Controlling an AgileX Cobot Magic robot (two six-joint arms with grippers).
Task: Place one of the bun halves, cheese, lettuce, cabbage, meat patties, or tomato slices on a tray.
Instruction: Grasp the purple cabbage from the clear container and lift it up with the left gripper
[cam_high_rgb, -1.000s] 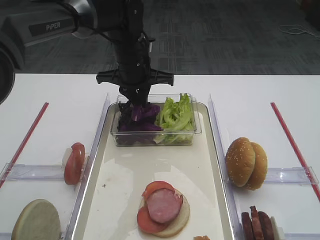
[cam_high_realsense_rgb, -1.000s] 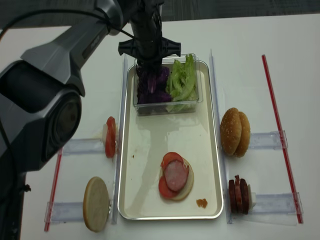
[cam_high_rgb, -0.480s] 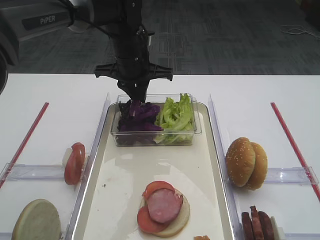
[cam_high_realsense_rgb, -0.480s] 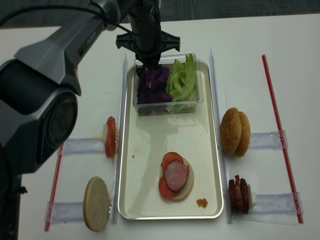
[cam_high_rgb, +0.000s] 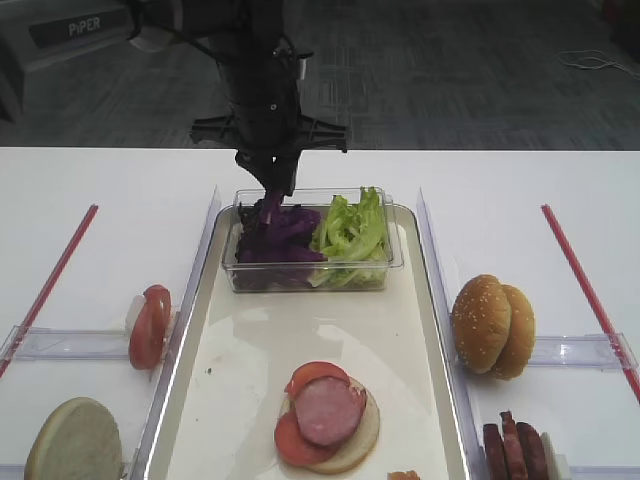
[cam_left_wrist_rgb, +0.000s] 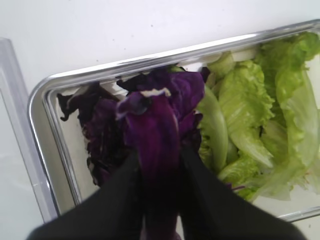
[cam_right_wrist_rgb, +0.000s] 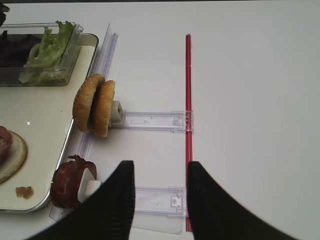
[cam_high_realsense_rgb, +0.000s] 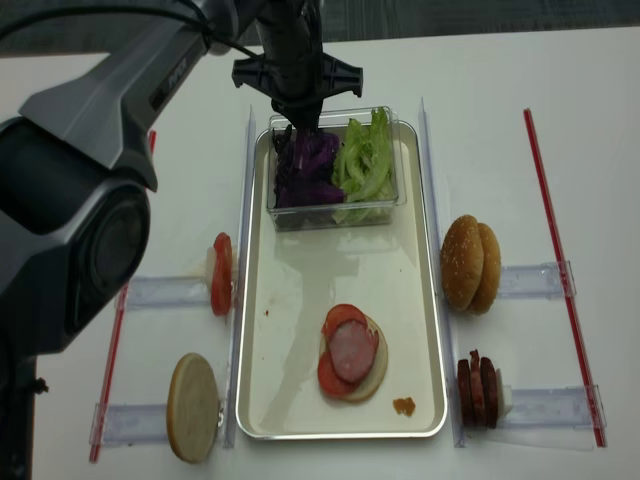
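Left wrist view gives what the overhead views cannot: the left gripper (cam_left_wrist_rgb: 159, 165) has its two dark fingers (cam_left_wrist_rgb: 122, 195) clamped on a strip of the cabbage (cam_left_wrist_rgb: 157, 130), which runs up between them in the centre of the frame, over the purple heap in the clear tub (cam_left_wrist_rgb: 50, 165). To its right in the tub lies the lettuce (cam_left_wrist_rgb: 260, 105).

Exterior high view shows that arm coming in from the upper left and pointing straight down, the left gripper (cam_high_rgb: 272, 192) just above the tub's (cam_high_rgb: 305, 275) back edge, the purple strip hanging from its tips. The tub sits at the far end of the tray (cam_high_rgb: 250, 330). At the tray's near end a bun half carries tomato slices (cam_high_rgb: 300, 440) and a pink meat slice (cam_high_rgb: 325, 412). Two sesame bun halves (cam_high_rgb: 492, 325) stand on a rack at right.

Right wrist view shows the right gripper (cam_right_wrist_rgb: 159, 200) at the bottom of the frame over bare table (cam_right_wrist_rgb: 250, 100), holding nothing, its fingers partly open.
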